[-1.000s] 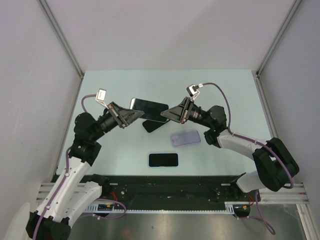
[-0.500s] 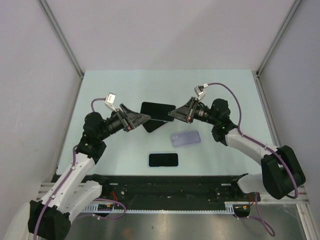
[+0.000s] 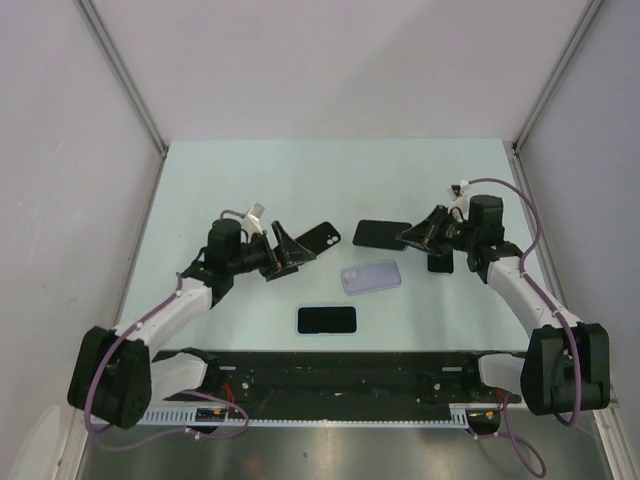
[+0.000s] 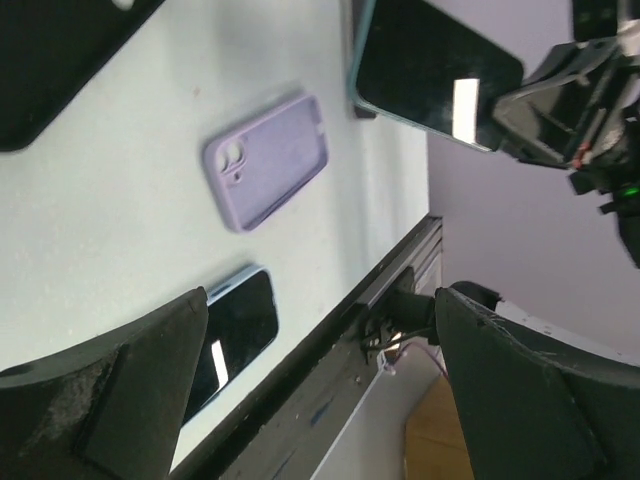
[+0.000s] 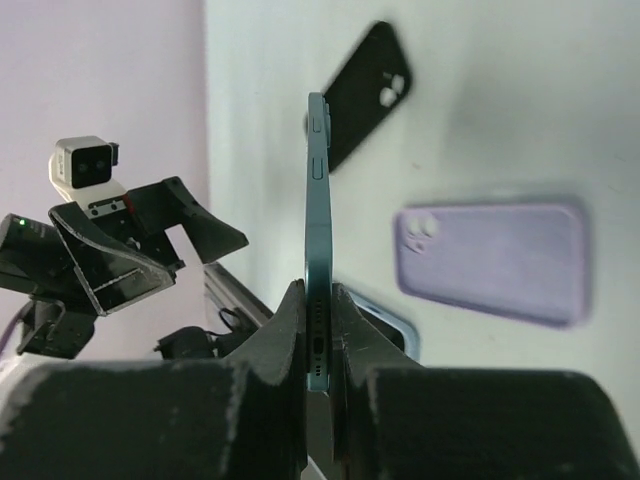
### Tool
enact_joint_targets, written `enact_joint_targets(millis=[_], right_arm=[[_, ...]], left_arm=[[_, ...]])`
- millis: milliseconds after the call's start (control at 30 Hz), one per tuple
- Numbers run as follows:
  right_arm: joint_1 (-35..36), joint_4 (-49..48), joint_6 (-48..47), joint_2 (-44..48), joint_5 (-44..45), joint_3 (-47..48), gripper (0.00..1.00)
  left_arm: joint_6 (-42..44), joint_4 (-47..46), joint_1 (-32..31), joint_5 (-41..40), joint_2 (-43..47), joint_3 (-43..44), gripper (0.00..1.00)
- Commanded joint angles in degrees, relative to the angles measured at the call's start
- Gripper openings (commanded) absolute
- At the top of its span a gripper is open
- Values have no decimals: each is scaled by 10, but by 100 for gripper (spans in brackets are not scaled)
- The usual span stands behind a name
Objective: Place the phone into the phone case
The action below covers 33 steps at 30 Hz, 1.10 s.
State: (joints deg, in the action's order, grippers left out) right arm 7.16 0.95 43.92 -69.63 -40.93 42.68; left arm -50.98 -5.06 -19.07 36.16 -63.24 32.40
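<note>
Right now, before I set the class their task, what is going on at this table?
The right gripper is shut on the end of a teal-edged phone, holding it up off the table. The left gripper is open and empty, next to a black case lying flat. A lilac case lies in the middle, and a second phone lies screen up at the near edge. No phone is in a case yet.

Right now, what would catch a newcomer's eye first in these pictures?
The right gripper clamps a phone at one end, right of the table's centre. The left gripper stands wide open and empty beside a black case. A lilac case and a second phone lie nearer the front edge.
</note>
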Motion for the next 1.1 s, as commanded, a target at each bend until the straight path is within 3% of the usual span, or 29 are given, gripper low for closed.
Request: enact_joint_targets(millis=[0, 333, 600, 1067], right_arm=[[-45, 113, -97, 19, -49, 23, 1], [-82, 174, -135, 15, -79, 23, 1], [-79, 205, -177, -29, -81, 23, 1], [-22, 124, -172, -163, -108, 22, 2]], left_arm=[[26, 8, -33, -4, -66, -1, 100], [47, 46, -141, -60, -259, 92, 100], [94, 139, -174, -178, -283, 163, 100], [111, 153, -177, -159, -348, 204, 98]])
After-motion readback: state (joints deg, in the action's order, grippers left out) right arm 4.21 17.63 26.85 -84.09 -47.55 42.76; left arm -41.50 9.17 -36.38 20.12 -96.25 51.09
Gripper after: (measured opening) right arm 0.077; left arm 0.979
